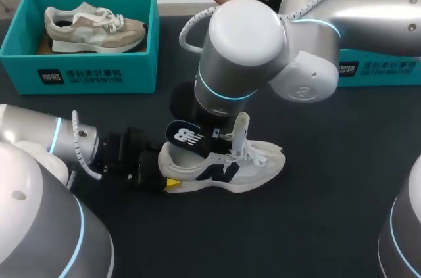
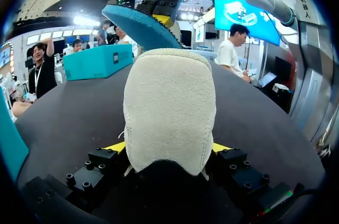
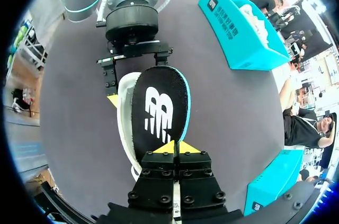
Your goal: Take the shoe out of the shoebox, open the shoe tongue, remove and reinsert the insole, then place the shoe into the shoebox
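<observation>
The left gripper (image 2: 169, 147) is clamping the heel of the shoe (image 1: 227, 171), a cream-white sneaker with a navy side logo and white laces, which is standing on its sole on the dark counter (image 1: 316, 225). The right gripper (image 3: 175, 149) is pinching the black, teal-backed insole (image 3: 159, 110) over the shoe's opening.

We note a white logo on the dark insole (image 3: 159, 113) and a dark logo mark on the white shoe (image 1: 221, 172). White print on the left shoebox (image 1: 79, 75) and right shoebox (image 1: 378, 68) fronts is too small to read.
</observation>
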`<state>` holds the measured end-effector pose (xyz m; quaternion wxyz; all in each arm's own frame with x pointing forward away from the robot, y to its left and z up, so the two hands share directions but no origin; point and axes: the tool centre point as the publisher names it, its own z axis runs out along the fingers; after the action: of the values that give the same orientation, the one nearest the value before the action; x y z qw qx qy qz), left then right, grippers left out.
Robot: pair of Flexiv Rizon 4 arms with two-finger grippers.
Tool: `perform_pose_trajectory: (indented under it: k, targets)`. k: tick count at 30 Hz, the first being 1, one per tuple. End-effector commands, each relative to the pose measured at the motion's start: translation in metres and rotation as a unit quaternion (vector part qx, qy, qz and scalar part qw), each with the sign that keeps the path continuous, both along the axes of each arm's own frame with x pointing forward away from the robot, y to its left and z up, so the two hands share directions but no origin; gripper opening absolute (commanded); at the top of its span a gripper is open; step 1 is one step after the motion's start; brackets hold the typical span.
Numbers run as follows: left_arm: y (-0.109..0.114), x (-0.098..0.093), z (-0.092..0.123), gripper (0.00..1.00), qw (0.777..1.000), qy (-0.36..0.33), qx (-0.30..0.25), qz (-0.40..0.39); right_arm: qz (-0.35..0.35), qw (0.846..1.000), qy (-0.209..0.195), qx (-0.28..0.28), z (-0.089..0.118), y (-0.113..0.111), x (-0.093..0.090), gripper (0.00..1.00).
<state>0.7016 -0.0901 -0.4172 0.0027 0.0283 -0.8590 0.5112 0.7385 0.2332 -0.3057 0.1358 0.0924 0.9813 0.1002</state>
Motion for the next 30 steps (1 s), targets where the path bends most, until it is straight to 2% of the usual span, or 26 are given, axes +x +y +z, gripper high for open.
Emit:
perform_pose_trajectory:
  k: [1, 11, 16, 21, 22, 23, 24, 26, 30]
  targets:
    - [-0.002, -0.002, -0.003, 0.0, 1.0, 0.0, 0.002, 0.0, 0.015, 1.0, 0.007, 0.014, 0.002, 0.009, -0.003, 0.0]
    - [-0.002, -0.002, -0.003, 0.0, 1.0, 0.0, 0.002, 0.0, 0.06, 0.997, 0.032, 0.04, 0.006, 0.046, -0.014, 0.0]
    - [-0.002, -0.002, -0.003, 0.0, 1.0, 0.0, 0.002, 0.0, 0.066, 0.996, 0.042, 0.041, 0.007, 0.051, -0.014, 0.0]
    - [-0.002, -0.002, -0.003, 0.0, 1.0, 0.0, 0.002, 0.0, 0.057, 0.995, 0.069, 0.05, 0.004, 0.049, -0.016, 0.0]
    - [-0.002, -0.002, -0.003, 0.0, 1.0, 0.0, 0.002, 0.0, 0.058, 0.994, 0.074, 0.051, 0.005, 0.048, -0.016, 0.06]
    - [-0.002, -0.002, -0.003, 0.0, 1.0, 0.0, 0.002, 0.0, 0.059, 0.994, 0.082, 0.047, 0.006, 0.048, -0.017, 0.33]
    - [-0.002, -0.002, -0.003, 0.0, 1.0, 0.0, 0.002, 0.0, 0.057, 0.993, 0.087, 0.046, 0.007, 0.048, -0.017, 1.0]
    - [-0.002, -0.002, -0.003, 0.0, 1.0, 0.0, 0.002, 0.0, 0.057, 0.992, 0.098, 0.049, 0.01, 0.046, -0.018, 1.0]
    - [-0.002, -0.002, -0.003, 0.0, 1.0, 0.0, 0.002, 0.0, 0.047, 0.986, 0.151, 0.062, 0.013, 0.042, -0.016, 1.0]
